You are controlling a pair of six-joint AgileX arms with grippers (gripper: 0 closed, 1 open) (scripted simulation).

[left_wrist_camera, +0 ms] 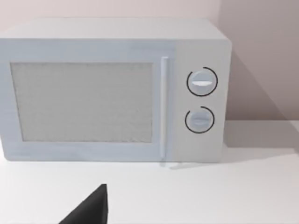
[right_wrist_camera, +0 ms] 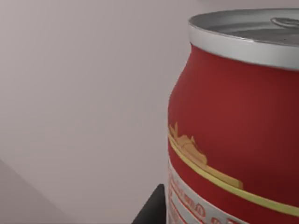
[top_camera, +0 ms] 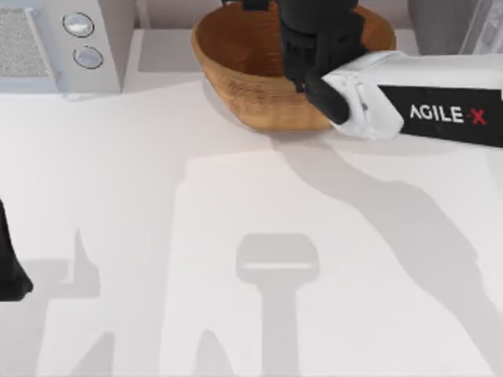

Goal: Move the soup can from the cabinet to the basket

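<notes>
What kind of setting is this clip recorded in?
Likely a simulated kitchen counter: a white microwave with two knobs, a woven basket at the white table's back, and a red soup can.

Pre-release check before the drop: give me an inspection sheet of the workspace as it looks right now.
Surface: white table, bare apart from shadows.
Soup can: red can with silver lid, close up in the right wrist view, a dark gripper part beside its base.
Basket: woven basket at the table's far edge, the right arm above it.
Cabinet: grey unit in the far right corner, partly cut off.
Clutter: white microwave with two knobs, far left corner.
Right gripper: over the basket; finger state unclear.
Left gripper: parked at the table's left edge.
Cables: nothing seen.
Surroundings: pale wall behind the microwave.
</notes>
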